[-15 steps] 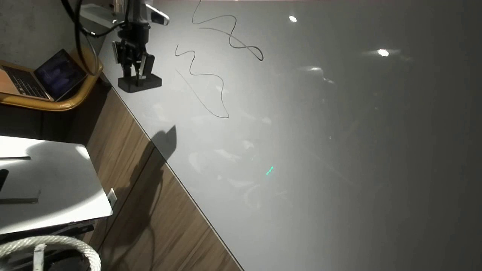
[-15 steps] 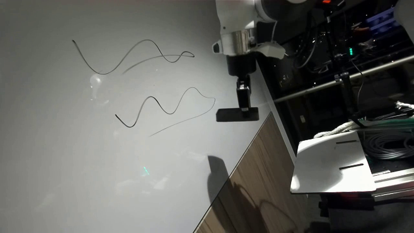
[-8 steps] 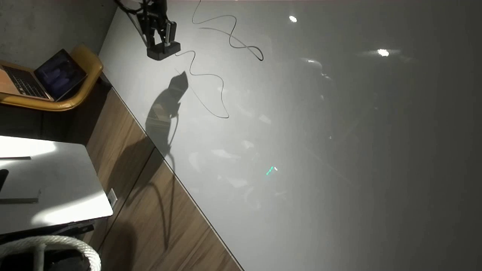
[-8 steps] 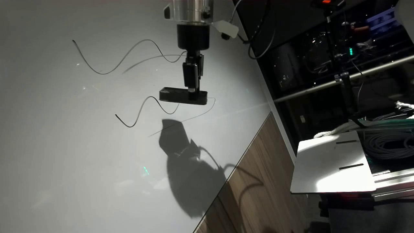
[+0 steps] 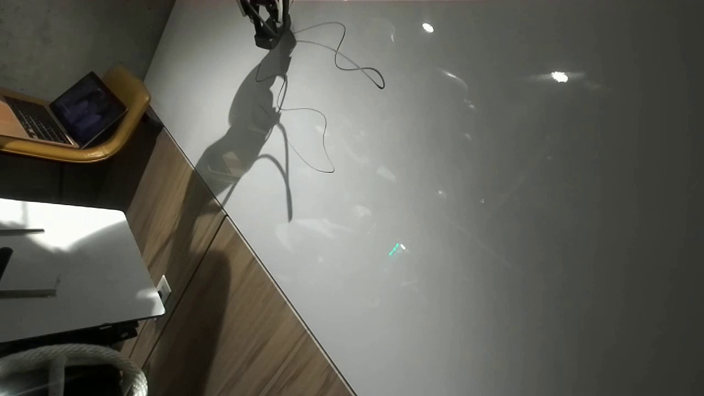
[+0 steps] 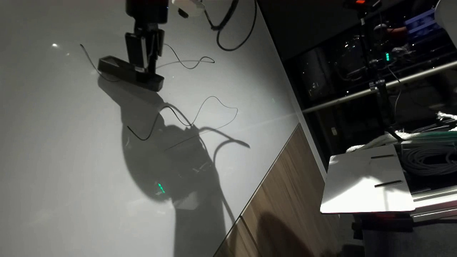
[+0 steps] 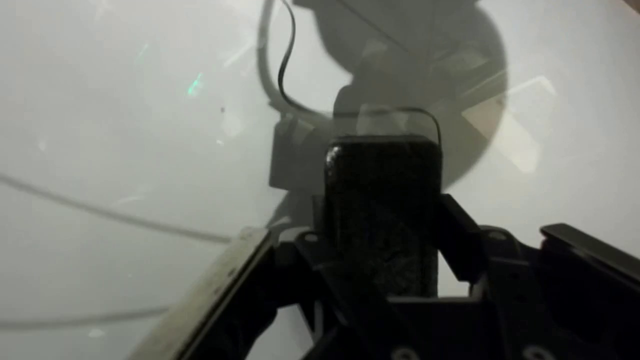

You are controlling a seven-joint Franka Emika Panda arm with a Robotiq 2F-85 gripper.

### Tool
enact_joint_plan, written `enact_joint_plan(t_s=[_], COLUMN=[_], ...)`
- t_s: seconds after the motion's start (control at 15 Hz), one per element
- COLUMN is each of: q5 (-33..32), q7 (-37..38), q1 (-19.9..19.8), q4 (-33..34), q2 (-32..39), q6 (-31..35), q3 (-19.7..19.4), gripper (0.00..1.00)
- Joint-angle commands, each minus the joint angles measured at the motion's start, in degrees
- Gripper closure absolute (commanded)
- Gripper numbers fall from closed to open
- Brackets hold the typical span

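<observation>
My gripper [image 6: 144, 71] is shut on a black rectangular block [image 6: 113, 67], which looks like an eraser. The block also shows in an exterior view at the top edge [image 5: 267, 42] and in the wrist view [image 7: 384, 170], between both fingers. Wavy dark lines lie on the glossy white surface [image 6: 64, 142]: an upper line [image 6: 214, 61] and a lower line [image 6: 237, 109]. The block covers part of the upper line in an exterior view and is close to its own shadow. I cannot tell whether it touches the surface.
Wood panels [image 5: 258, 308] border the white surface. A laptop [image 5: 88, 110] rests on a yellow chair [image 5: 129, 93]. A white plate [image 6: 367, 178] stands beyond the panels. A black cable [image 6: 228, 46] hangs from the arm. Green and white reflections show on the surface.
The arm has carried the block away from the wood panels, across the lower line, to the upper line. Its shadow has moved along and now nearly meets the block. The lines look unchanged.
</observation>
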Motion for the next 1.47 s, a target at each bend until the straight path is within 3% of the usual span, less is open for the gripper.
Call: enact_joint_plan(t_s=[0.0, 0.4, 1.13, 1.27, 1.4], q5=[-5.39, -7.54, -13.12, -13.53, -13.11], q7=[1.21, 0.51, 6.31, 5.61, 4.78], q1=[2.01, 4.75, 15.97, 16.90, 14.67], q4=[13.60, 28.46, 40.02, 41.45, 39.25], q2=[6.44, 13.99, 28.50, 29.81, 27.39], q6=[-4.25, -10.22, -20.55, -22.03, -22.80], q3=[-0.76, -3.31, -6.26, -7.79, -7.93], gripper=[0.71, 0.71, 0.71, 0.71, 0.71])
